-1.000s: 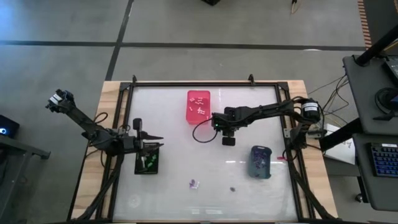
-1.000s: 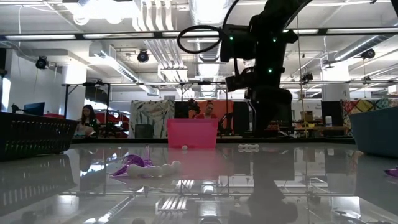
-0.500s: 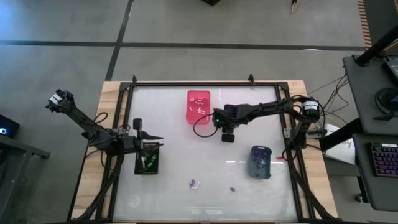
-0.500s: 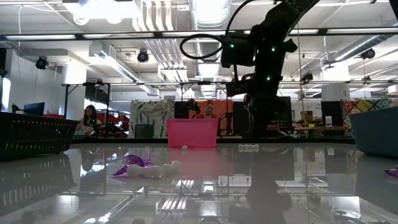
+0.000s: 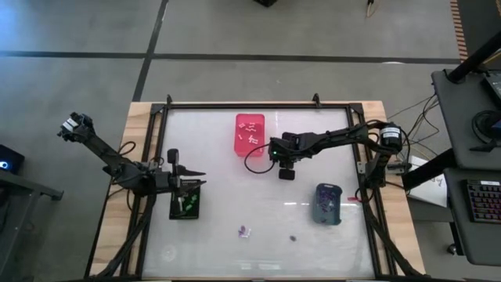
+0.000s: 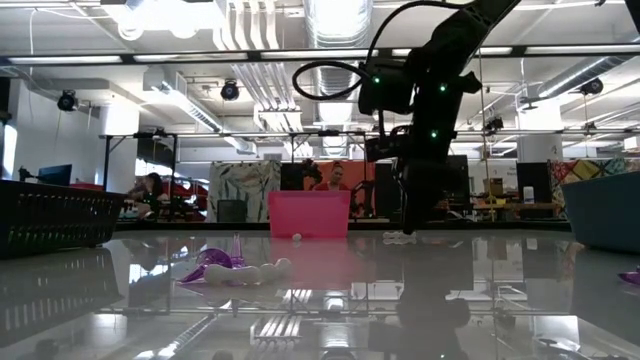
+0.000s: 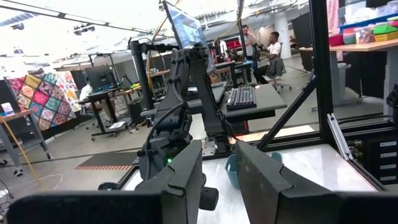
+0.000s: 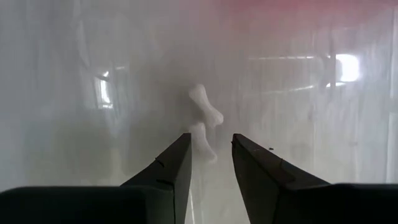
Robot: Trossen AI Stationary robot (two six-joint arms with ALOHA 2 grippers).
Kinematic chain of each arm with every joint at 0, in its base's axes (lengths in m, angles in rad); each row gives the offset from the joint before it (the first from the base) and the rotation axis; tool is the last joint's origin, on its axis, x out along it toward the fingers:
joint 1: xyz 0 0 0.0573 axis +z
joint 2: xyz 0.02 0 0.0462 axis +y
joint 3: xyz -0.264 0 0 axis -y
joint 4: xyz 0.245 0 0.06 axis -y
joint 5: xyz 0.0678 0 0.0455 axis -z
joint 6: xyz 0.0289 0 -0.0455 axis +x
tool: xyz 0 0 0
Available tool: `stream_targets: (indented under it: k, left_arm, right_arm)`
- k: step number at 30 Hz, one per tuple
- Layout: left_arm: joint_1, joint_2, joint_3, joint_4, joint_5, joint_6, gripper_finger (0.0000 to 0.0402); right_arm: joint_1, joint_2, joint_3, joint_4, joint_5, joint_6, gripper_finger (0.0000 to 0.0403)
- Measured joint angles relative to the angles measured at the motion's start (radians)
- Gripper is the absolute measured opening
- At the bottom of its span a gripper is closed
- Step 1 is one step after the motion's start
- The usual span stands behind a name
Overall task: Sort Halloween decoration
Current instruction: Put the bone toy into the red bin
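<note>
The Halloween decoration is tiny pieces. A white bone-shaped one [image 8: 205, 118] lies on the table just right of the pink bin [image 5: 250, 135]; in the low view the same piece [image 6: 400, 237] lies under my right gripper [image 6: 410, 222]. My right gripper [image 8: 211, 163] points steeply down, open, its tips just short of the piece. A purple-and-white piece [image 5: 245, 231] and a dark one [image 5: 293, 237] lie near the front edge. My left gripper [image 7: 217, 171] waits open over the black bin [image 5: 186, 205], which holds green pieces.
White pieces lie in the pink bin. A grey-blue bin [image 5: 327, 204] with purple pieces stands at the right. A black frame [image 5: 258, 105] rims the table. People sit in the room beyond.
My right gripper has come down toward the table over the white piece and has drawn a little toward the far edge. The pieces and bins have stayed put.
</note>
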Motion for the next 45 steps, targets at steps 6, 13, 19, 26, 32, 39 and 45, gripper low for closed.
stream_targets:
  k: [6, 13, 19, 26, 32, 39, 45]
  left_arm:
    - [0.0, 0.0, 0.0, 0.0, 0.0, 0.0, 0.008]
    - [0.0, 0.0, 0.0, 0.0, 0.0, 0.0, 0.008]
    - [0.0, 0.0, 0.0, 0.0, 0.0, 0.0, 0.008]
    - [0.0, 0.0, 0.0, 0.001, 0.0, -0.005, 0.008]
    - [0.0, 0.0, 0.0, 0.003, 0.0, -0.016, 0.008]
    - [0.0, 0.0, 0.0, 0.01, 0.0, -0.016, 0.008]
    - [0.0, 0.0, 0.0, 0.012, 0.0, -0.015, 0.008]
  right_arm:
    - [-0.002, 0.0, -0.002, -0.002, -0.001, -0.005, 0.0091]
    - [-0.002, 0.0, -0.033, 0.04, -0.027, 0.004, 0.0075]
    - [-0.002, 0.0, -0.041, 0.046, -0.047, 0.003, 0.0053]
    - [-0.006, -0.001, -0.041, 0.043, -0.071, -0.008, 0.0011]
    - [-0.005, -0.014, -0.041, 0.027, -0.078, -0.01, 0.0009]
    - [-0.006, -0.068, 0.06, -0.094, -0.087, -0.006, 0.0009]
    - [-0.014, -0.077, 0.167, -0.068, -0.082, -0.069, 0.0009]
